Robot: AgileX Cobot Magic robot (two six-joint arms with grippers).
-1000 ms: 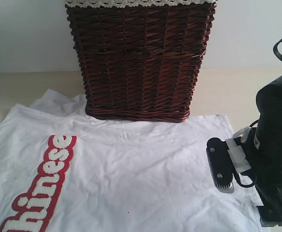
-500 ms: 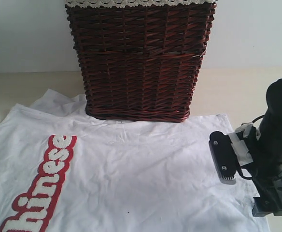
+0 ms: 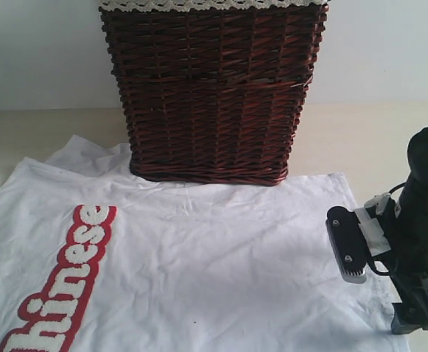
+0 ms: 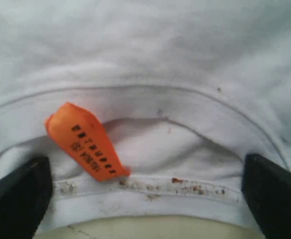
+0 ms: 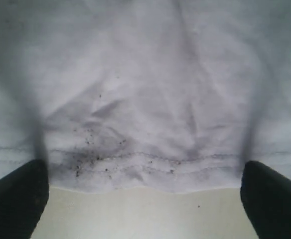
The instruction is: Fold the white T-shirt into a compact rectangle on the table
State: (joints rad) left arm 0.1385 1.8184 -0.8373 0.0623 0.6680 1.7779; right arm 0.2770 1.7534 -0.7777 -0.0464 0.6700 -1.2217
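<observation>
No fold has been made yet. The white shirt (image 3: 199,257) lies spread open and flat on the pale desk (image 3: 346,139), filling the lower two thirds of the exterior view. Its red patch (image 3: 64,279) with fuzzy white letters runs up the lower left. The shirt's far edge touches the foot of a dark wicker basket (image 3: 210,95) at upper centre. The cloth shows only light creases, and no layer is turned over. The whole folding job seems to be left to do.

The right pincer (image 3: 382,282) sits at the lower right of the exterior view, low over the shirt's right edge. Its wrist camera shows the right pincer (image 5: 145,199) spread wide, its dark fingers on either side of the stitched, speckled hem (image 5: 145,159). It holds nothing, and contact with the cloth cannot be judged.

The left pincer (image 4: 144,191) is likewise spread wide and empty. Its fingers flank the collar (image 4: 135,189), where an orange tag (image 4: 85,142) lies. It looks poised to grasp, but has not closed.
</observation>
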